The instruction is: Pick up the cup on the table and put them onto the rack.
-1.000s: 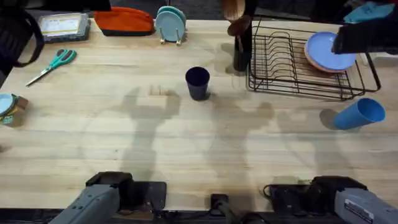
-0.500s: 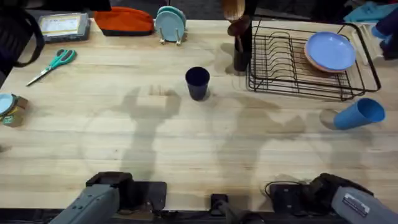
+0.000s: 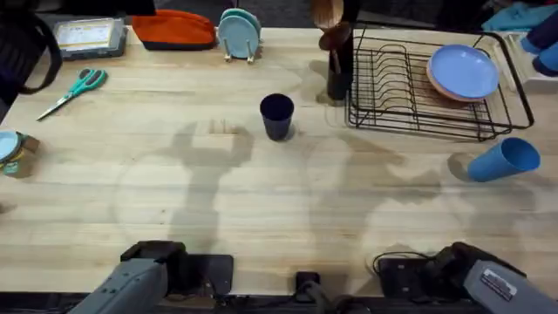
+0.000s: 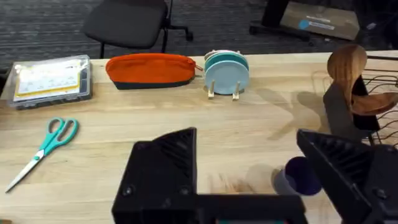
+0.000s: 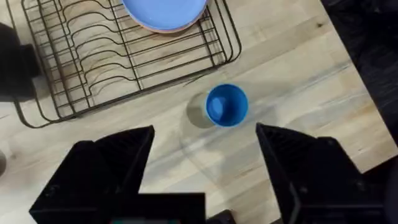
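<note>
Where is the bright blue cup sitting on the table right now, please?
In the overhead view the bright blue cup stands on the table's right side, just in front of the black wire rack's near right corner, apart from it and far from the navy cup.

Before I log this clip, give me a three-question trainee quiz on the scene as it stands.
1. True or false: the light blue cup stands inside the rack.
2. What lies in the rack: A) scissors B) plates C) spoons?
3. Which cup sits nearer the spoon holder?

Key: 1. False, it is on the table beside the rack. 2. B, plates. 3. The dark navy cup.
</note>
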`<act>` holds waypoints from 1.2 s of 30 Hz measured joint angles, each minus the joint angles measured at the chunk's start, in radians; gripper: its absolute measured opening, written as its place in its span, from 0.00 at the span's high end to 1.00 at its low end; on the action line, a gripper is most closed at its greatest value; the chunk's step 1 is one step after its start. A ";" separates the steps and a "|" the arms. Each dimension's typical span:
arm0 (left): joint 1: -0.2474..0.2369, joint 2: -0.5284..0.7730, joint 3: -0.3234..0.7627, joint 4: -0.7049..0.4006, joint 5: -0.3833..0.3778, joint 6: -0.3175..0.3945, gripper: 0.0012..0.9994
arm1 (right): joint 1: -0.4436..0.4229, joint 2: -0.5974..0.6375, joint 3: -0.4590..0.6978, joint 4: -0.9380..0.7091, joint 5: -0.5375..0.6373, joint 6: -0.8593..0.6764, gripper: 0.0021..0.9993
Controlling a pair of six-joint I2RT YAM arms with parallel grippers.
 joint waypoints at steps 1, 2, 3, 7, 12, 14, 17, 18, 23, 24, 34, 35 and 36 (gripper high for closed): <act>0.000 0.000 0.000 0.000 0.000 0.000 0.01 | 0.000 0.000 0.000 0.000 0.000 0.000 0.01; 0.000 0.000 0.000 0.000 0.000 0.000 0.00 | 0.000 0.000 0.000 0.000 0.000 0.000 0.01; 0.000 0.000 0.000 0.000 0.000 0.000 0.01 | 0.000 0.000 0.000 0.000 0.000 0.000 0.01; 0.000 0.000 0.000 0.000 0.000 0.000 0.01 | 0.000 0.000 0.000 0.000 0.000 0.000 0.01; 0.000 0.000 0.000 0.000 0.000 0.000 0.01 | 0.000 0.000 0.000 0.000 0.000 0.000 0.01; 0.000 0.000 0.000 0.000 0.000 0.000 0.01 | 0.000 0.000 0.000 0.000 0.000 0.000 0.01; 0.000 0.000 0.000 0.000 0.000 0.000 0.01 | 0.000 0.012 0.001 -0.001 0.000 0.000 0.01; 0.000 0.000 0.000 0.000 0.000 0.000 0.01 | 0.000 0.020 0.001 -0.001 0.000 0.000 0.01; 0.000 0.000 0.000 0.000 0.000 0.000 0.01 | 0.000 0.085 0.002 -0.006 0.000 0.000 0.01; 0.000 0.000 0.000 0.000 0.000 0.000 0.01 | 0.000 0.099 0.002 -0.009 0.000 0.000 0.01; 0.000 0.000 0.000 0.000 0.000 0.000 0.01 | 0.000 0.207 0.002 -0.021 0.000 0.000 0.01; 0.000 0.000 0.000 0.000 0.000 0.000 0.01 | 0.000 0.215 0.002 -0.021 0.000 0.000 0.01; 0.000 0.000 0.000 0.000 0.000 0.000 0.01 | 0.000 0.221 0.002 -0.021 0.000 0.000 0.01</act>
